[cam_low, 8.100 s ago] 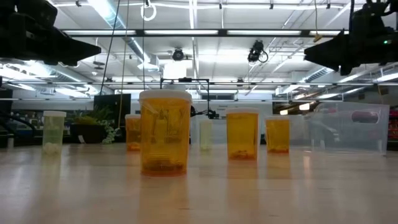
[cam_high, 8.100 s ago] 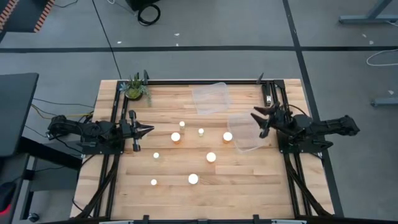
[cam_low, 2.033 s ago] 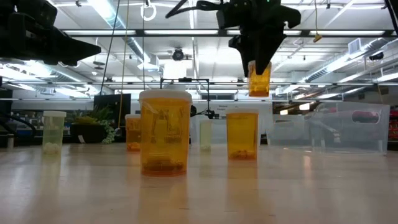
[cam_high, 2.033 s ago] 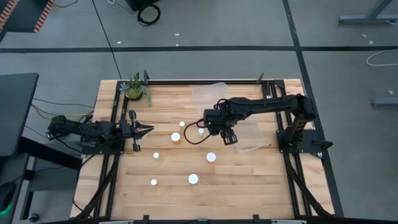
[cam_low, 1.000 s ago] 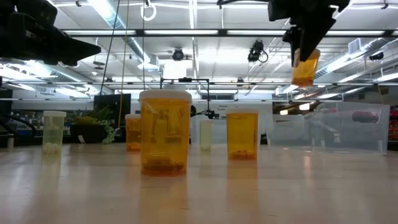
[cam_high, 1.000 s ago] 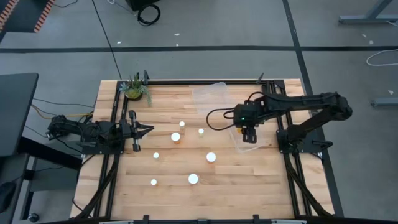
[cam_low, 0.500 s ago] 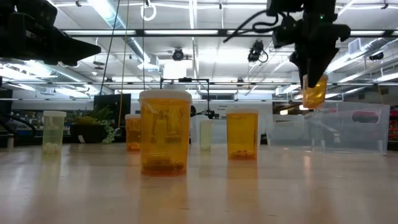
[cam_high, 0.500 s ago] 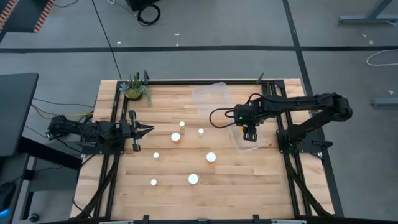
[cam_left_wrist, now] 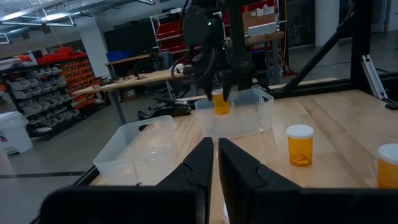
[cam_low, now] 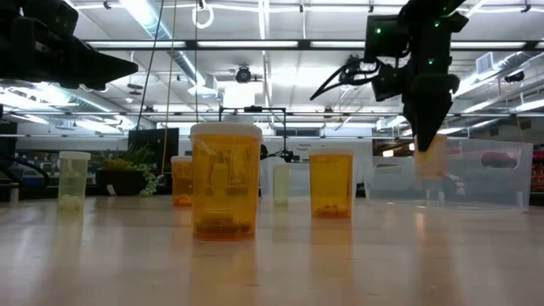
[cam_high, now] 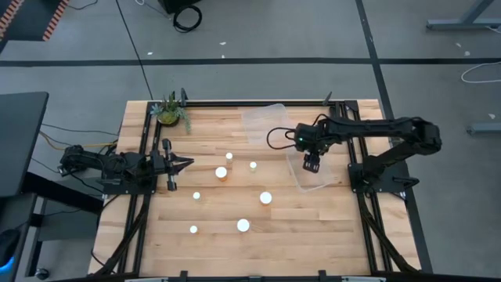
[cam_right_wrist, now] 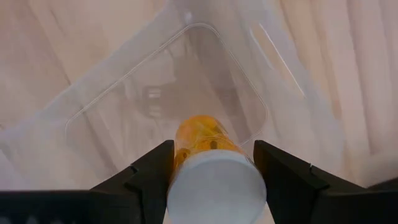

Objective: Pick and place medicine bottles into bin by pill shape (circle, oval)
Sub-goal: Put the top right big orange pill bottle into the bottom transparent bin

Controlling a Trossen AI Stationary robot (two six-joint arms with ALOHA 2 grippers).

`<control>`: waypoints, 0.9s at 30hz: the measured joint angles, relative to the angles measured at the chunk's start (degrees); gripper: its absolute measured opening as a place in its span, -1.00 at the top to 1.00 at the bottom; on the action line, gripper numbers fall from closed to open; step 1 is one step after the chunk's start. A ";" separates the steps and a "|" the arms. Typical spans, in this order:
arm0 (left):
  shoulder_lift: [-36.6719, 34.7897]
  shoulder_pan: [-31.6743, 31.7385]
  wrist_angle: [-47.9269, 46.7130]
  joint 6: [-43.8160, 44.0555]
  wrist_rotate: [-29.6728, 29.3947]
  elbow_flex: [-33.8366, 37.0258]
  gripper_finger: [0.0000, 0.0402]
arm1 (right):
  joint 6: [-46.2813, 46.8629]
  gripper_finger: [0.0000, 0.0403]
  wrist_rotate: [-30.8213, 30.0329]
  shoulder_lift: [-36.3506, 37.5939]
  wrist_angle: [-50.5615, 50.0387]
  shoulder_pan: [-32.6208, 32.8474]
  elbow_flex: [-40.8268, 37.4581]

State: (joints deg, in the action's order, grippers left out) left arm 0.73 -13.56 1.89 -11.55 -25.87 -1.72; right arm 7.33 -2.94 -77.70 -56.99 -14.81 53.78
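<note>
My right gripper (cam_high: 311,164) points down into the nearer clear bin (cam_high: 321,182) at the table's right and is shut on an amber medicine bottle (cam_right_wrist: 205,140) with a white cap. In the low view the bottle (cam_low: 431,158) shows through the bin's wall. Several more white-capped bottles stand upright on the wood, among them one (cam_high: 221,172) near the middle and one (cam_high: 266,198) nearer the front. My left gripper (cam_high: 185,163) waits shut and level at the table's left side, touching nothing. My right gripper pinches the bottle's top at the white cap (cam_right_wrist: 186,182) between its two fingers (cam_right_wrist: 152,171), one on each side. The fingers come from above, pointing down. The bottle hangs upright below them inside the bin, its bottom clear of the bin's floor.
A second clear bin (cam_high: 266,124) lies at the far side beside the first. A small potted plant (cam_high: 170,110) stands at the far left corner. Black frame rails (cam_high: 145,196) run along the table's left and right sides. Bare wood shows along the near edge.
My right gripper has come down with the bottle, from well above the bin's rim to inside the bin, and has rolled roughly a quarter turn about its own axis. The bottle has stayed upright in the hold.
</note>
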 joint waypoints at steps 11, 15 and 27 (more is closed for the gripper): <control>0.00 0.00 0.00 0.00 0.00 0.00 0.86 | -3.40 -0.11 0.20 -8.08 2.73 -2.24 0.00; 0.00 -0.02 -0.01 0.00 0.00 -0.01 0.85 | -4.17 -0.11 0.17 -9.21 2.84 -3.44 0.00; 0.00 0.00 0.00 0.00 0.00 -0.02 0.80 | -5.04 -0.11 -0.22 -9.31 4.49 -6.53 0.00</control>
State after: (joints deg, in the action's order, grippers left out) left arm 0.73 -13.56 1.89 -11.55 -25.87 -1.74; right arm 2.30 -3.16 -87.00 -52.51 -21.34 53.78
